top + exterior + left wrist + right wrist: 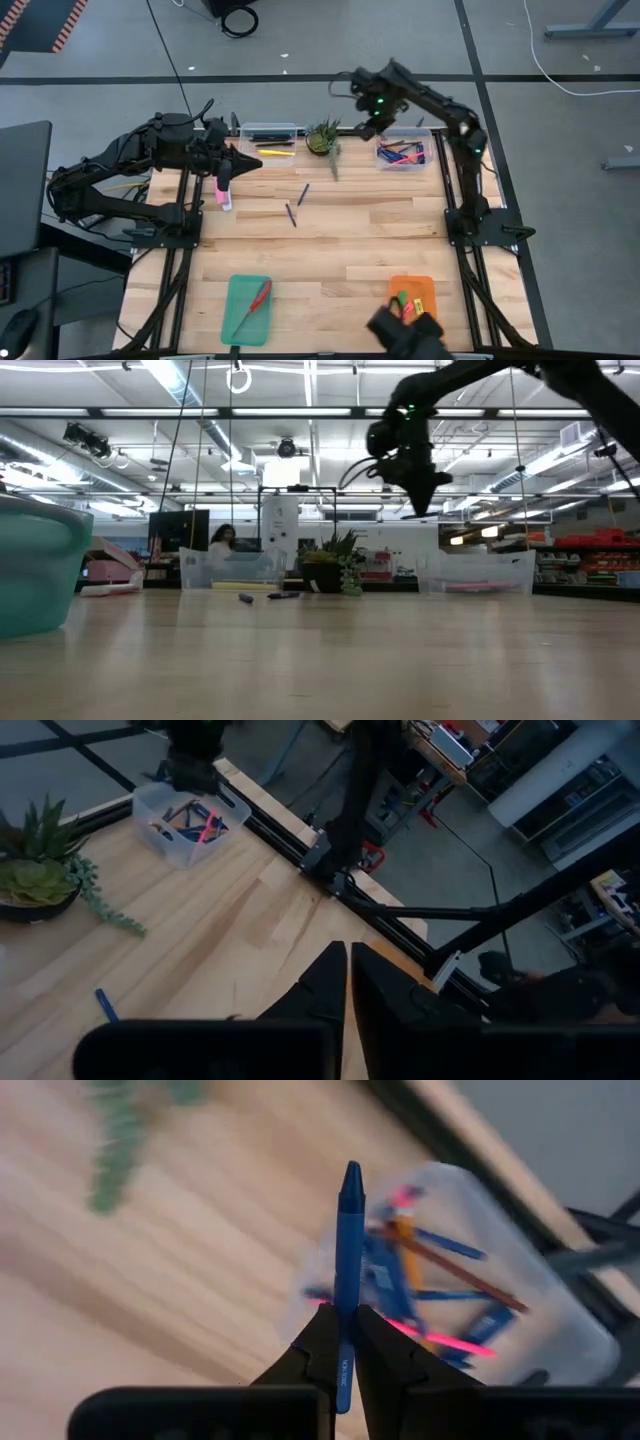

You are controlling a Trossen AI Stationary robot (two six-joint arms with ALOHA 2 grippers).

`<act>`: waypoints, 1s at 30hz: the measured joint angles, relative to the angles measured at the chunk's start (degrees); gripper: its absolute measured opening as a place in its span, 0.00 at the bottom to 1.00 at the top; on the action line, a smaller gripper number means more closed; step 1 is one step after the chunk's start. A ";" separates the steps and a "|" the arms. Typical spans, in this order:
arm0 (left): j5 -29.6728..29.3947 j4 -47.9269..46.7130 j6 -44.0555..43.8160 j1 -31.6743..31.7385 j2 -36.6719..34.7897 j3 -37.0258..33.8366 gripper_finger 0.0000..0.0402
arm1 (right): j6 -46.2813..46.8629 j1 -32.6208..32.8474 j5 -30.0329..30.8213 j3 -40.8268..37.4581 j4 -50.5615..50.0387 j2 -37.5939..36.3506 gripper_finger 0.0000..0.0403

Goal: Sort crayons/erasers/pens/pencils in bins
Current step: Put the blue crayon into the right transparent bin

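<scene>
A potted plant (pixel 323 138) stands between two clear tubs.

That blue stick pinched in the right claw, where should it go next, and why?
Probably a short drop into the clear tub below, then let go. The right gripper is shut on the blue crayon and hangs above that tub, which already holds blue and pink sticks.
</scene>
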 joint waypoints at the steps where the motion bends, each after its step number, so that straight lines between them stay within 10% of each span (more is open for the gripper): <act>1: -0.29 -0.02 0.02 0.00 0.00 0.00 0.07 | -0.04 -1.04 0.17 -3.01 1.02 -2.04 0.07; 13: -4.51 0.39 -0.31 0.00 0.00 0.00 0.06 | 7.34 -7.44 -0.29 -36.35 22.21 -19.50 0.09; 30: -12.40 4.68 -2.20 -0.12 -0.03 0.00 0.13 | 10.59 -9.41 -4.89 -37.65 24.60 -19.82 0.40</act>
